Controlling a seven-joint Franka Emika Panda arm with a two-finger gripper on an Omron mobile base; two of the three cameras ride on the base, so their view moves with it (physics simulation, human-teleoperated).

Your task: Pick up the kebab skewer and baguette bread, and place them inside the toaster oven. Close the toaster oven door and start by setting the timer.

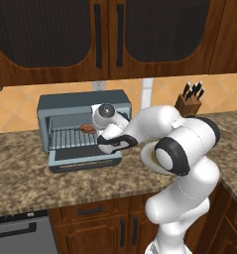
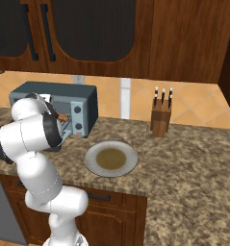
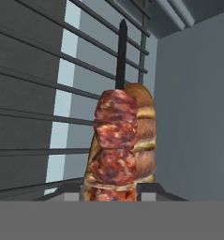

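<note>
Inside, gripper (image 3: 108, 190) reached into toaster oven (image 1: 85, 126), jaws drawn close around skewer (image 3: 117, 140), meat chunks rising between fingertips. Skewer lay over wire rack (image 3: 33, 117), touching baguette (image 3: 144, 136) just behind it, near cavity side wall. Oven door (image 1: 85, 159) hung folded down, open. Step in hand, by judgement: placing skewer on rack. Next move would call for letting go, backing hand clear of cavity, then lifting door shut and turning timer knob (image 2: 78, 110).

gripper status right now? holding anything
gripper: closed on the kebab skewer, inside the toaster oven, with the baguette bread right behind it.
</note>
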